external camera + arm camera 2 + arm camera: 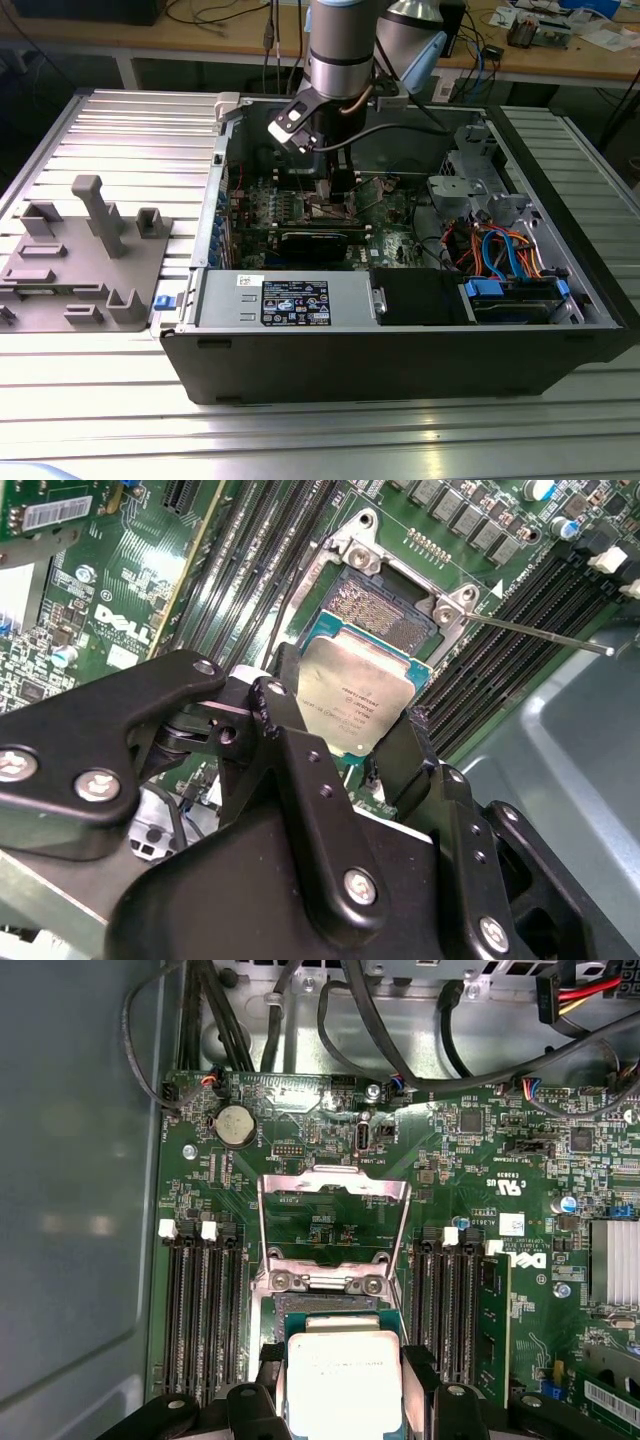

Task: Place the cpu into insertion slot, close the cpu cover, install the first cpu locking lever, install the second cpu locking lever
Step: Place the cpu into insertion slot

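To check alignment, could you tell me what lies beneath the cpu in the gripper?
The insertion slot: part of its contact field shows; the cpu covers the rest.

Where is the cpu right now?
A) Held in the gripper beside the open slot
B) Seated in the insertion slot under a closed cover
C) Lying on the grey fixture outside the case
A: the gripper is shut on the cpu, while the insertion slot lies bare and the cpu cover stands swung open.

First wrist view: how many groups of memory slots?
2: first group and second group flank the socket, one per side. The fingers holding the chip may hide more.
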Controlling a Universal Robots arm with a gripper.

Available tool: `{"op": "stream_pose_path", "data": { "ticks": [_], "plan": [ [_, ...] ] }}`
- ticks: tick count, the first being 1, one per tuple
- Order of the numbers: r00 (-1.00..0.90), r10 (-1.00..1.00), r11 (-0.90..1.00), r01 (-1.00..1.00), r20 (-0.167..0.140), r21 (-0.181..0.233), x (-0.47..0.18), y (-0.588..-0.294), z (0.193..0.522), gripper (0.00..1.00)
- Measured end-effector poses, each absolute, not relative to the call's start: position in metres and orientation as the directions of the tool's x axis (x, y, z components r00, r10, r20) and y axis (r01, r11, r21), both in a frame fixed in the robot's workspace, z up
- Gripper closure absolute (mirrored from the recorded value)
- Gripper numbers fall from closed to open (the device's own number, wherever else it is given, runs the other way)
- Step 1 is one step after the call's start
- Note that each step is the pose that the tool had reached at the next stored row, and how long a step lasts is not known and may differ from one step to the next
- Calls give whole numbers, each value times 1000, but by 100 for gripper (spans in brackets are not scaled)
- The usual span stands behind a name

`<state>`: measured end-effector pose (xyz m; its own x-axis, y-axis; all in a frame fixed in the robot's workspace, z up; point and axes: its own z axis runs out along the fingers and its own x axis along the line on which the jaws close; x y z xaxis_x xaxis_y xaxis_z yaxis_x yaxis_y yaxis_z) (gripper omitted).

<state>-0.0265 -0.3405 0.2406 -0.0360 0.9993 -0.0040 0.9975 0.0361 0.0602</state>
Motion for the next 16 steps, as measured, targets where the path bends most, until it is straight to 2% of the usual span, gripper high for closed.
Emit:
{"op": "stream_pose_path", "data": {
  "ticks": [16],
  "plan": [
    [-36,999,36,998,-4,60,-27,-340,237,45]
  ]
}}
